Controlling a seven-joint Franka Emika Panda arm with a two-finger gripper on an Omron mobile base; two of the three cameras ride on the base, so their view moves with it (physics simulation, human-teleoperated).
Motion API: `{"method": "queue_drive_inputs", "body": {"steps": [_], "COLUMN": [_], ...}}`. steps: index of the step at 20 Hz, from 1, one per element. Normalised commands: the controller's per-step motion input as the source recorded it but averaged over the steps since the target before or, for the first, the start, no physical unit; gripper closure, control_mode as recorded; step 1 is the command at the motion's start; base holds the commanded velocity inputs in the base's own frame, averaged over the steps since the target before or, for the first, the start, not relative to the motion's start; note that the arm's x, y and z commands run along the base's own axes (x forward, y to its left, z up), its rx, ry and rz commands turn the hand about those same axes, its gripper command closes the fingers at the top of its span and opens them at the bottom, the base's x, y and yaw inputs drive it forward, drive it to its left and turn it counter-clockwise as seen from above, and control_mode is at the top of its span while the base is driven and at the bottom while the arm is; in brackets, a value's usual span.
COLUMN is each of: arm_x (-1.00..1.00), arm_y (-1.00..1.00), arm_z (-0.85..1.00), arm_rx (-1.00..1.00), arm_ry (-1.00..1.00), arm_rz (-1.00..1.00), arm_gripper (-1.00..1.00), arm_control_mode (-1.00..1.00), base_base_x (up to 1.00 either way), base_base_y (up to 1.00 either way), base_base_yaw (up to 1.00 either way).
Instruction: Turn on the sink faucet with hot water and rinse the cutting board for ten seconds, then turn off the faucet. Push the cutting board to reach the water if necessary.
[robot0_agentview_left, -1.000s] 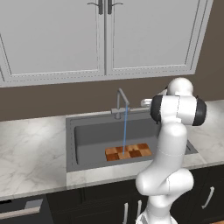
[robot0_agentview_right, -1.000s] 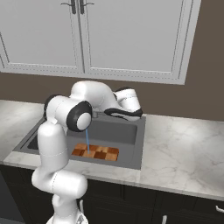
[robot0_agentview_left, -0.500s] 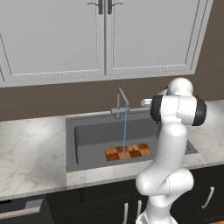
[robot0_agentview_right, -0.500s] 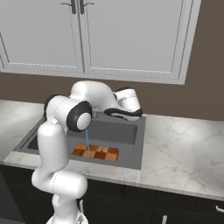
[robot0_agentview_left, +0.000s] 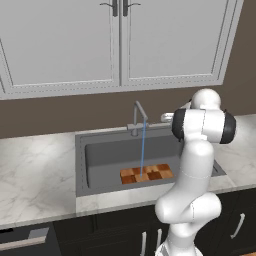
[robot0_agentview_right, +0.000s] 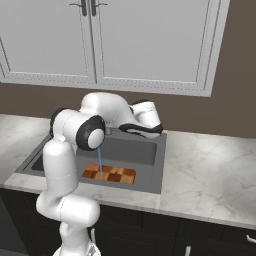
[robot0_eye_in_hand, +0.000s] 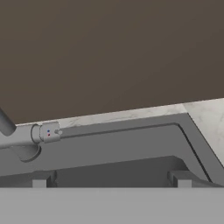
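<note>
Nothing moved: one cutting board (robot0_agentview_left: 146, 174) under one water (robot0_agentview_left: 142, 150) stream.

Kitchen corner with pale cupboards over a marbled surface.

Two light grey upper cupboards (robot0_agentview_left: 115, 42) with framed doors and small dark handles hang on a dull brown wall (robot0_agentview_left: 65, 112). Below runs a white, grey-veined marble surface (robot0_agentview_left: 35, 172), stretching far to the left and right. Dark lower cabinets (robot0_agentview_right: 200, 237) with slim pale handles stand underneath, nearest the viewer. The light is even and soft, without strong shadows.
</note>
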Motion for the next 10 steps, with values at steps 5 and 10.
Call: {"method": "queue_drive_inputs", "body": {"steps": [5, 10], "arm_x": [0.00, 0.00], "arm_y": [0.00, 0.00], "arm_z": [0.00, 0.00], "arm_rx": [0.00, 0.00], "arm_ry": [0.00, 0.00], "arm_rz": [0.00, 0.00], "arm_gripper": [-1.00, -1.00], "arm_control_mode": [-1.00, -1.00], "base_base_x": [0.00, 0.00], "base_base_y": [0.00, 0.00], "base_base_yaw": [0.00, 0.00]}}
